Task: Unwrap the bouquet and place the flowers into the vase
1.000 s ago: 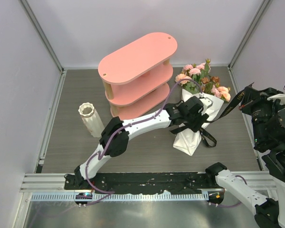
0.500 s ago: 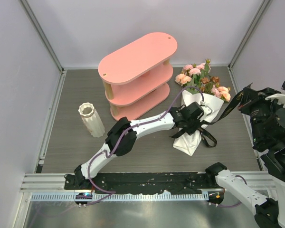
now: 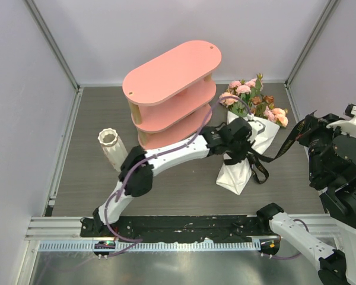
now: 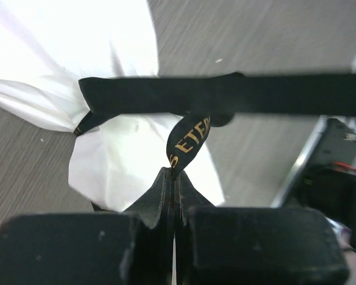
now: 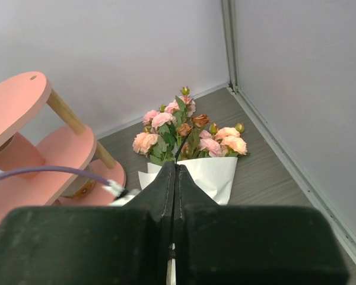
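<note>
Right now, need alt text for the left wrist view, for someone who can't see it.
The left gripper, jaws shut, pinches the gold-lettered tail of a black ribbon tied round a white paper cone. Another stretch of the ribbon runs slack across the picture just above the pinch, with the grey wood-grain table behind.

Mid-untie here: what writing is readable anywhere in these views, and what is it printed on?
"S ETER", in gold letters, on the loop of the black ribbon pinched in the left gripper; the last letter is partly hidden at the fold.
Gold print on the same ribbon in the top view: "LOVE".
No writing shows on the white paper cone, the pink shelf or the vase.
</note>
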Action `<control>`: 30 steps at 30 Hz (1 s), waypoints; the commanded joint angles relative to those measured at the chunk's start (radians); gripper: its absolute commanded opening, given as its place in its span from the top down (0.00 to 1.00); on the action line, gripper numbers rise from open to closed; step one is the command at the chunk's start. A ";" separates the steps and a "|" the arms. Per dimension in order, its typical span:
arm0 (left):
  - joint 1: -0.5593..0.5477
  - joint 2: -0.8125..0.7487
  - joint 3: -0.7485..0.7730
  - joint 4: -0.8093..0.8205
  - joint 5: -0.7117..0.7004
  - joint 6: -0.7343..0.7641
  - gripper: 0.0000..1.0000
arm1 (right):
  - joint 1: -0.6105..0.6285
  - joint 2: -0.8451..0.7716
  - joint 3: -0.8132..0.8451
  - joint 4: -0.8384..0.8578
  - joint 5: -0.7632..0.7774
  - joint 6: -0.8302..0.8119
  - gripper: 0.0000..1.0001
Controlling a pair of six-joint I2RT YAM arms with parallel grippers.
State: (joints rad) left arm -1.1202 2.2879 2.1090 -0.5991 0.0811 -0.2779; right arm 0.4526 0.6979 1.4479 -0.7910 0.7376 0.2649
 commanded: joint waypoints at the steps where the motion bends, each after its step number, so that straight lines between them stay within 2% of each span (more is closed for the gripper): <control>1: -0.004 -0.293 -0.073 0.096 0.074 -0.066 1.00 | 0.006 -0.009 0.029 0.044 0.092 -0.016 0.99; 5: -0.004 -0.412 -0.125 0.102 0.039 -0.061 1.00 | 0.005 -0.011 0.048 0.084 0.124 -0.055 0.99; 9: -0.004 -0.527 -0.162 0.096 -0.050 -0.034 1.00 | 0.005 0.015 0.071 0.116 0.092 -0.061 0.99; 13: -0.004 -0.651 -0.230 0.136 -0.124 -0.018 1.00 | 0.005 0.049 0.074 0.148 -0.016 -0.047 0.99; 17: -0.004 -0.696 -0.308 0.165 -0.094 -0.047 1.00 | 0.005 0.145 0.054 0.202 -0.160 -0.006 0.99; 21: -0.004 -0.709 -0.414 0.214 -0.009 -0.135 1.00 | 0.005 0.259 0.028 0.239 -0.308 0.101 0.99; 23: -0.004 -0.738 -0.516 0.277 0.003 -0.211 1.00 | 0.005 0.297 0.009 0.266 -0.355 0.146 0.99; 26: -0.006 -0.794 -0.667 0.395 0.029 -0.276 1.00 | 0.005 0.353 -0.047 0.301 -0.369 0.246 0.99; 29: -0.013 -0.838 -0.756 0.420 -0.006 -0.277 1.00 | 0.003 0.400 -0.099 0.331 -0.391 0.361 0.99; 30: -0.018 -0.870 -0.776 0.423 -0.036 -0.268 1.00 | 0.004 0.431 -0.118 0.344 -0.444 0.382 0.99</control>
State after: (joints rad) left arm -1.1263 1.5475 1.3830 -0.3168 0.0731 -0.5053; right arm 0.4526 1.1038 1.3613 -0.5381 0.3977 0.4835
